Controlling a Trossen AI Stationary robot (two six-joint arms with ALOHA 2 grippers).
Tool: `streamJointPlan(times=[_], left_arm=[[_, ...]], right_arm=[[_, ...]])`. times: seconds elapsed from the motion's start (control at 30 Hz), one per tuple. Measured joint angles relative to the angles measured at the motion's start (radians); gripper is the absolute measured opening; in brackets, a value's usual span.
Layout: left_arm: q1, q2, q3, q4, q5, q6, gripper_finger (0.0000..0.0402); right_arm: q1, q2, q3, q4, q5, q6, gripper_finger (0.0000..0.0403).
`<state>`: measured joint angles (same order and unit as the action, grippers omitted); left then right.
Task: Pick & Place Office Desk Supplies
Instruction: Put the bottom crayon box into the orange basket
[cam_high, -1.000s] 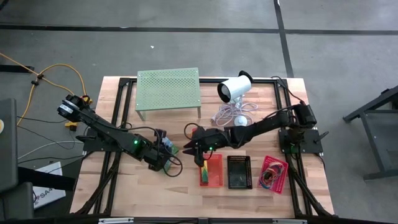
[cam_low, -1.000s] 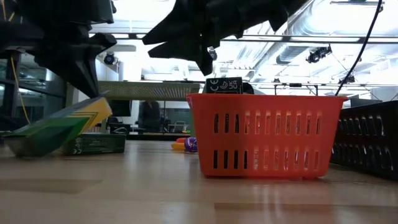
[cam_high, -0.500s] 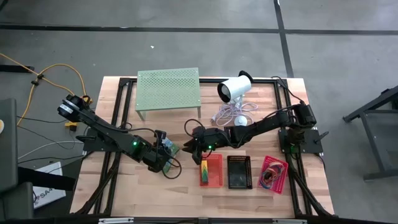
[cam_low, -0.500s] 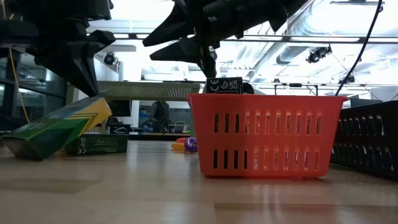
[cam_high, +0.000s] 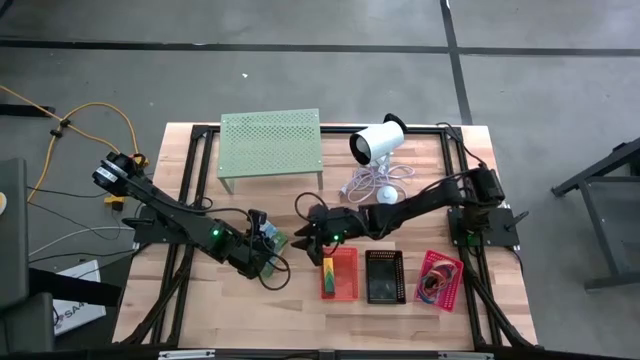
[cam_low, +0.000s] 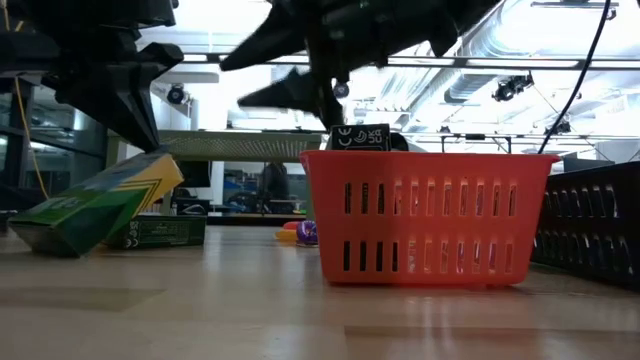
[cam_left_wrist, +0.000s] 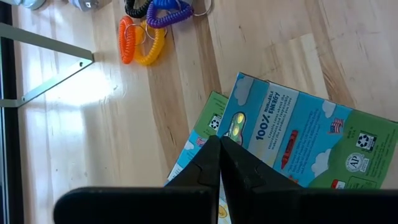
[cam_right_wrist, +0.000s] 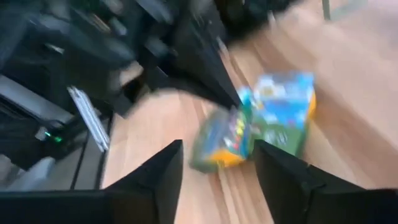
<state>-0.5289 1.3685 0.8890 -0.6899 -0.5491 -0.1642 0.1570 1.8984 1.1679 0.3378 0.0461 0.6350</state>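
Observation:
My left gripper (cam_high: 270, 250) (cam_low: 145, 135) is shut on a flat green pack (cam_low: 95, 205) (cam_left_wrist: 298, 137) left of the red basket (cam_high: 340, 273) (cam_low: 430, 215). A second green pack (cam_low: 160, 232) (cam_left_wrist: 202, 134) lies flat on the table beside it. My right gripper (cam_high: 303, 238) (cam_low: 275, 75) (cam_right_wrist: 217, 177) hovers open in the air between the packs and the red basket, pointing toward the packs. Another green and yellow pack (cam_high: 327, 277) lies inside the red basket. Coloured coil loops (cam_left_wrist: 146, 37) (cam_low: 297, 232) lie on the wood farther off. My left gripper pinches the green pack between its two shut fingers (cam_left_wrist: 217, 162), at the edge of its raised end (cam_left_wrist: 239, 134). The fingers come from above, pointing down. The pack sits tilted, its low end (cam_low: 40, 232) on the table.
The black basket (cam_high: 385, 276) and the pink basket (cam_high: 440, 278), which holds coloured bands, stand right of the red one. The pale-green perforated stand (cam_high: 270, 145) and the white cylinder device (cam_high: 377, 142) with its cable (cam_high: 375, 185) are at the far side.
My right gripper has stayed near the red basket, opening wider. The pack in the red basket has stayed there.

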Motion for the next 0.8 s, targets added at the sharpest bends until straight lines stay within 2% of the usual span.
streamJointPlan(times=[0.17,0.4,0.8], left_arm=[[0.0,0.0,0.0,0.0,0.0,0.0,0.0],[0.0,0.0,0.0,0.001,0.0,0.0,0.0],[0.0,0.0,0.0,0.028,-0.028,0.001,0.0]], right_arm=[[0.0,0.023,0.0,-0.001,-0.049,0.045,0.0239],[-0.002,0.026,-0.002,0.021,-0.049,0.046,0.0306],[-0.009,0.025,-0.002,0.039,-0.046,0.052,0.0318]])
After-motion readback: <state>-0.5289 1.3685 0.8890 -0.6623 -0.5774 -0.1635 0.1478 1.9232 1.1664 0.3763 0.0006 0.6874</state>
